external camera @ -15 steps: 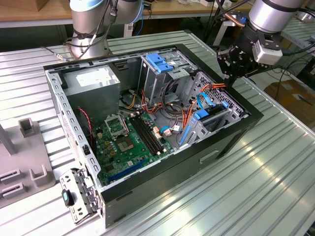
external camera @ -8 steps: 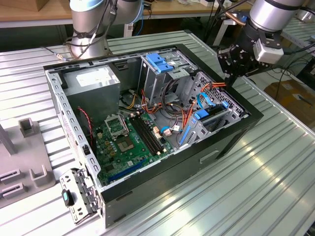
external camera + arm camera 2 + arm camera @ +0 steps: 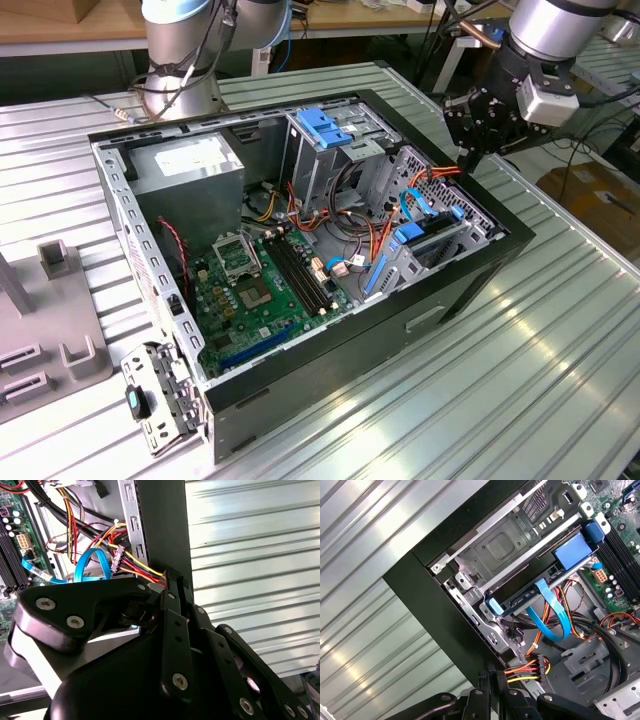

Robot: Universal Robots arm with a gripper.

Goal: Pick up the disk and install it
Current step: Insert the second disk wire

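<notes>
Gripper [image 3: 470, 158]: in both wrist views its two black fingers [image 3: 170, 587] stand nearly together, with wires between them. It is nearly closed and holding the wires. It hangs just above the computer case [image 3: 480, 262], over the case's black front wall, partway along it. In the first wrist view the gripper [image 3: 491, 674] sits directly over that wall's top edge, holding a bundle of red, yellow and orange wires [image 3: 527, 669] that ends in a small plug.

Disk [image 3: 432, 232]: apart from the gripper. It lies in the metal drive cage [image 3: 455, 225] inside the case, against the front wall. In the first wrist view it shows edge-on as a dark flat slab [image 3: 530, 596] in a slot of the cage [image 3: 502, 542], with blue plastic at its end and a larger blue tab further along. Its label cannot be seen from here. A light blue flat cable [image 3: 550, 615] loops out from the disk's side of the cage into the case.

Further inside the case: a green circuit board [image 3: 255, 290] on the case floor, a grey power supply box [image 3: 190, 170] at the far corner of the case, and a second cage with a blue latch [image 3: 325, 125] beside it.

The case lies open on its side on a ribbed metal table [image 3: 480, 400].
</notes>
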